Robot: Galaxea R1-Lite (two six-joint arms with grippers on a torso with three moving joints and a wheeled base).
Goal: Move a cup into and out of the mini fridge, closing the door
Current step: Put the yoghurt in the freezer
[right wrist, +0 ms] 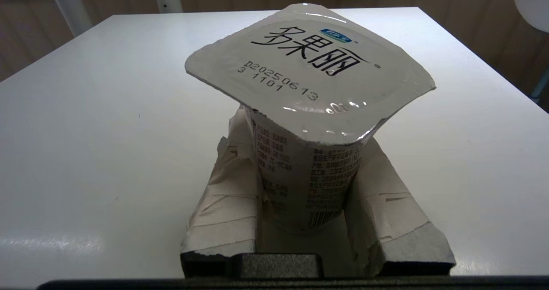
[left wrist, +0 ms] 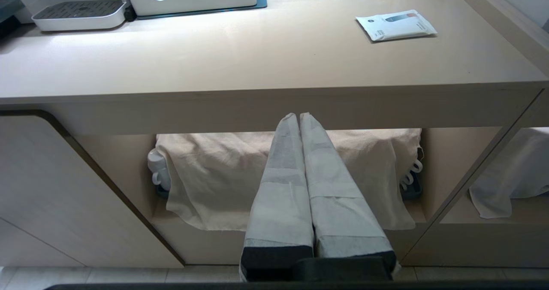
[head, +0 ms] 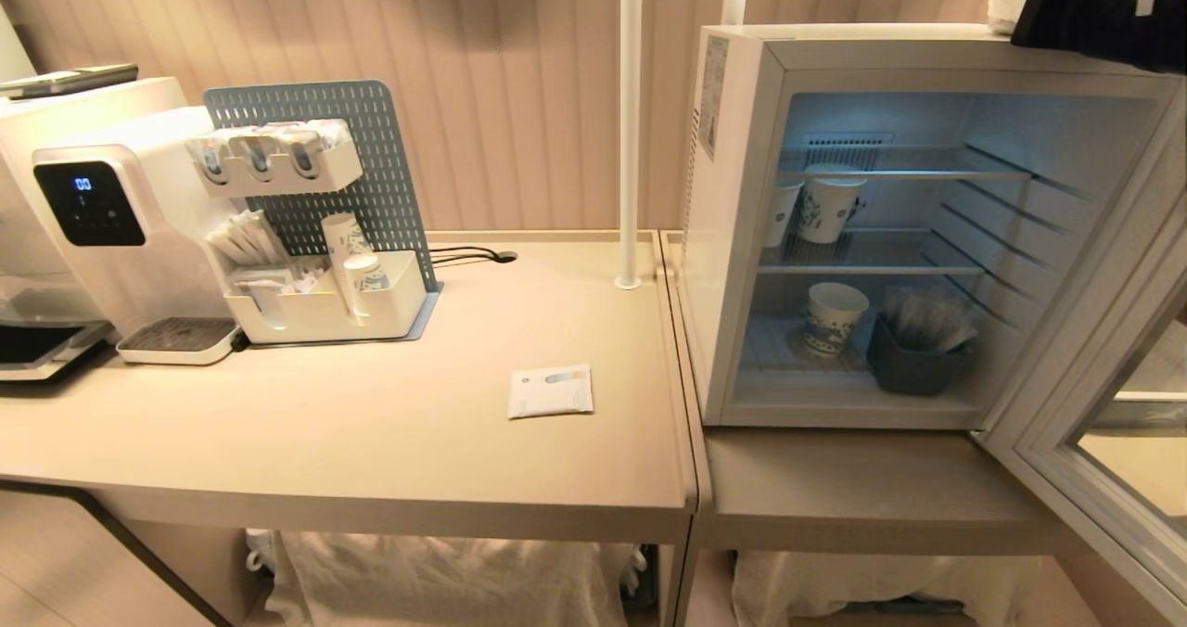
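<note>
The cup [right wrist: 306, 152] is seen in the right wrist view standing upright on a flat white surface, apparently the top of the mini fridge [head: 742, 237], with its sealed foil lid uppermost. The right gripper [right wrist: 302, 200] is set around the cup's lower body, one padded finger against each side, so the tub is taken below the flared rim, where the tapered wall gives the pads a firm seat and the lid is left untouched. The jaws are drawn in to the width of the tub; whether the squeeze is complete cannot be told, but contact on both sides is shown. In the head view the dark body of the right gripper and its white padded fingers are seen above the fridge's top right corner, and the cup itself is hidden there. The door [head: 1104, 404] is swung wide to the right, so the lit interior and its clear shelves are left open for the cup to be brought in; paper cups [head: 830, 205] and a dark bin [head: 913, 363] already occupy parts of the shelves, with free space judged to remain beside them. The left gripper [left wrist: 300, 118] is held parked below the table [left wrist: 257, 67] edge with its fingers pressed together, empty, kept out of the way.
</note>
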